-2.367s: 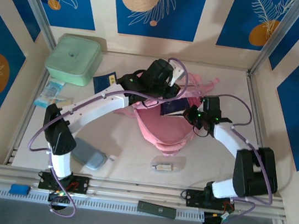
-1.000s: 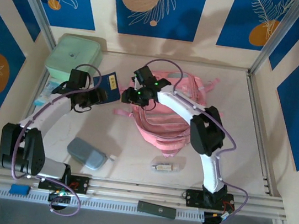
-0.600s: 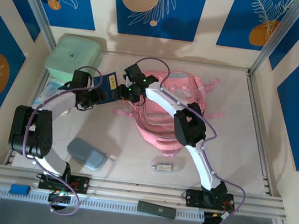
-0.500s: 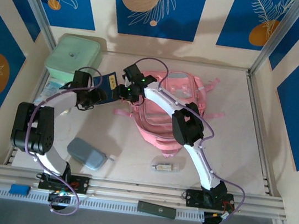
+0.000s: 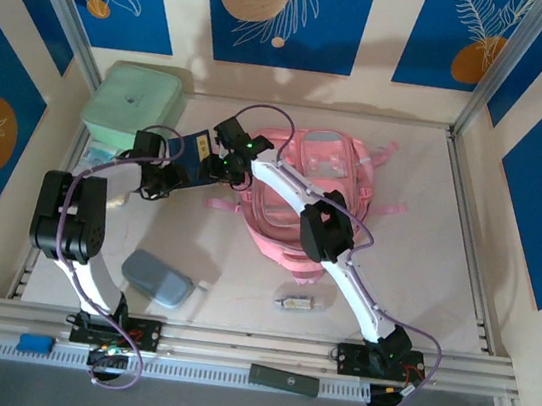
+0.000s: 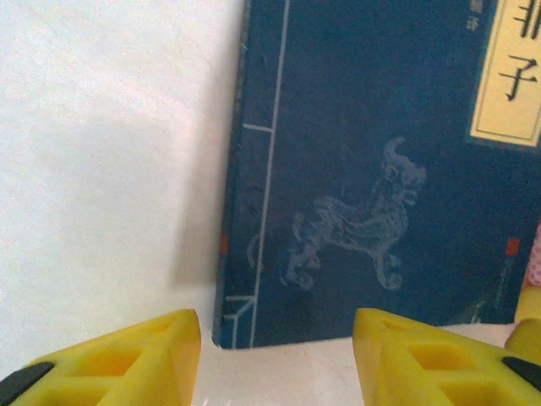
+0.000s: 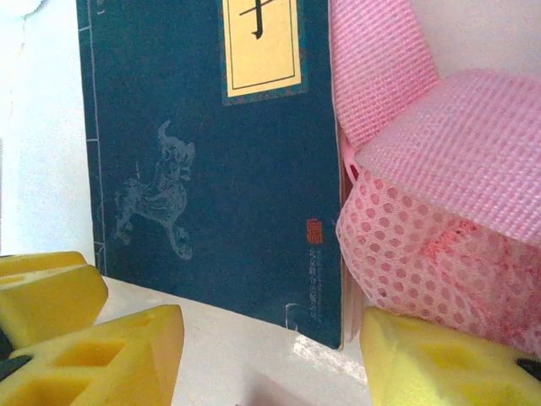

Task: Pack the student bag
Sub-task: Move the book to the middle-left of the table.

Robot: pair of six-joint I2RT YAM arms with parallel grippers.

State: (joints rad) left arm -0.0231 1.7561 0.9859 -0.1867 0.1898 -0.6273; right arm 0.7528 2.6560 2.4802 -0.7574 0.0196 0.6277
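The student bag (image 5: 314, 201), a soft pink backpack, lies flat mid-table; its pink mesh pocket (image 7: 423, 220) fills the right of the right wrist view. A dark blue book (image 5: 196, 145) with a yellow title label lies flat just left of the bag. My left gripper (image 5: 174, 173) is at the book's near left corner, open, the corner (image 6: 372, 169) just ahead of its yellow fingers (image 6: 127, 355). My right gripper (image 5: 218, 167) sits at the book's right edge beside the bag, open and holding nothing (image 7: 270, 364), with the book (image 7: 203, 169) in front.
A mint-green square box (image 5: 135, 103) stands at the back left. Small packets (image 5: 95, 160) lie by the left wall. A grey-blue pouch (image 5: 156, 278) and a small clear item (image 5: 298, 303) rest near the front. The two grippers are very close together.
The right arm has reached further left across the bag to the book's right edge. The left arm's elbow has folded back toward the left wall while its gripper has come down from over the bag to the book.
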